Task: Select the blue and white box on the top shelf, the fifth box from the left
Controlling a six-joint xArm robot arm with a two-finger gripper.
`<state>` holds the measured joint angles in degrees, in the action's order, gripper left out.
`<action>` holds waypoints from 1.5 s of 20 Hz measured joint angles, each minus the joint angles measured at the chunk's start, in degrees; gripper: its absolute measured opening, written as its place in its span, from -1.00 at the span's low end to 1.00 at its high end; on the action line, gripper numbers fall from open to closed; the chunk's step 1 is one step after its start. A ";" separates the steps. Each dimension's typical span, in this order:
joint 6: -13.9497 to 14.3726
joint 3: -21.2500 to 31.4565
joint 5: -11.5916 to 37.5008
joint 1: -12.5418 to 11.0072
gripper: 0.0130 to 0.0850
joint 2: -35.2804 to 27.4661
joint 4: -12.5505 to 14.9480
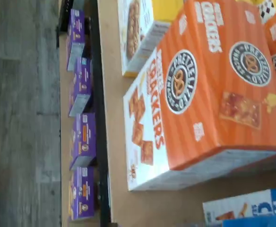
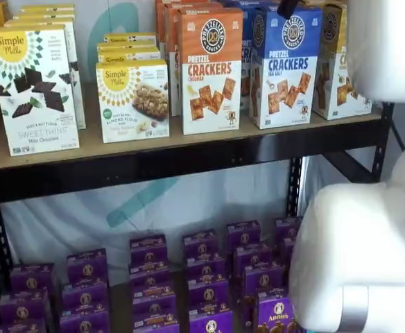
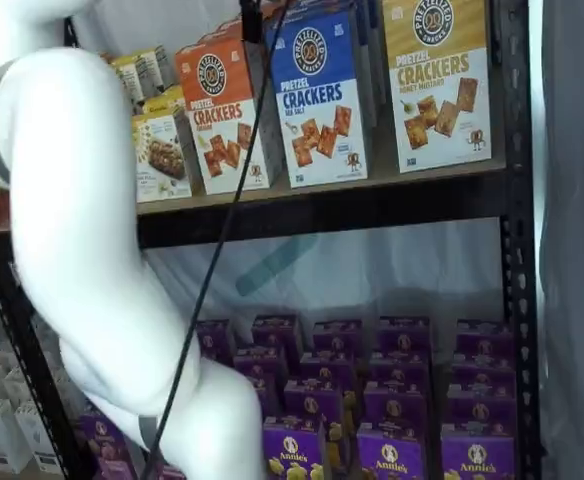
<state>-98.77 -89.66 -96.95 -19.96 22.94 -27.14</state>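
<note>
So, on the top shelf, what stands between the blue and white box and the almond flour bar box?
One box: the orange Cheddar cracker box stands between the blue and white box and the almond flour bar box, seen in both shelf views.

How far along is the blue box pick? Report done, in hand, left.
Done: the arm is up at the top shelf. In hand: the gripper, open, hangs by the top of the blue and white box, with nothing held. Left: close on the box, which stands on the shelf, and lift it.
</note>
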 joint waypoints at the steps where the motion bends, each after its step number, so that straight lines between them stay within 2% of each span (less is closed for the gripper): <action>1: -0.13 -0.46 0.30 0.12 1.00 -0.70 0.31; 6: -0.90 -3.58 0.95 0.51 1.00 -5.07 1.72; 18: -2.01 -10.34 -1.19 0.81 1.00 -13.11 4.24; 23: -2.07 -12.82 -3.02 1.52 1.00 -15.36 6.40; 30: -2.14 -13.70 -4.09 2.74 1.00 -16.62 9.38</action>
<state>-100.91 -103.36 -101.03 -17.22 6.32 -17.76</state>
